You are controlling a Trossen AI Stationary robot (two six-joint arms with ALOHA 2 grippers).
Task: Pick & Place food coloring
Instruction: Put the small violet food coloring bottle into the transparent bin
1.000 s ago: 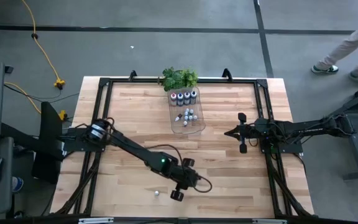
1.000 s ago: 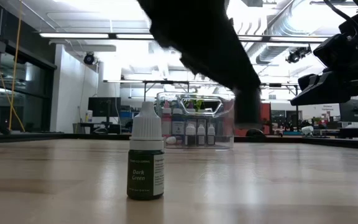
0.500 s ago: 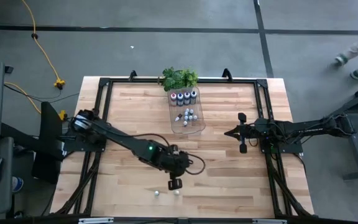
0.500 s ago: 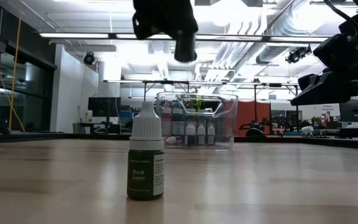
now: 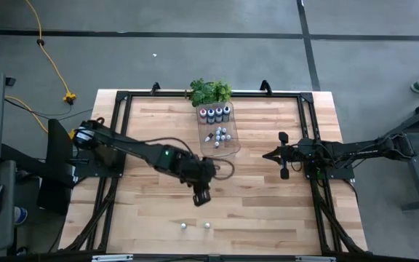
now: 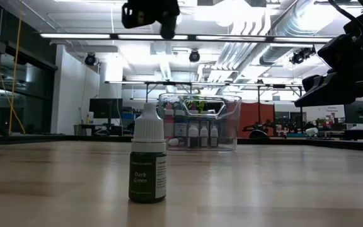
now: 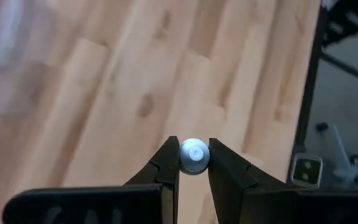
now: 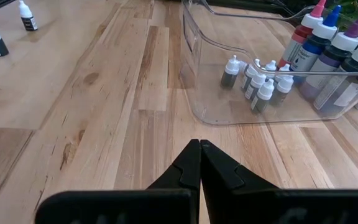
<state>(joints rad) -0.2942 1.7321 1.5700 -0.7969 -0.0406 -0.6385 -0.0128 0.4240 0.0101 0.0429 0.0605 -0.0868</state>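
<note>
Wooden table (image 5: 268, 211) lies well below the left gripper (image 5: 201, 195), now risen, clamped on a small bottle (image 7: 194, 156) bound for placing.

The desk (image 5: 158, 211) is pale wood in joined planks, its grain and knots plain under a smooth, faintly satin finish. A black matt metal frame (image 5: 308, 98) edges it. The tray (image 8: 194, 74) is clear glossy plastic that catches highlights along its rim. The small bottles (image 8: 253, 78) inside look like smooth plastic with whitish ribbed caps; a dark bottle (image 6: 148, 161) carries a paper label. The left end effector (image 7: 193, 163) has matt black fingers (image 7: 166, 168), as does the right end effector (image 8: 199, 163).
</note>
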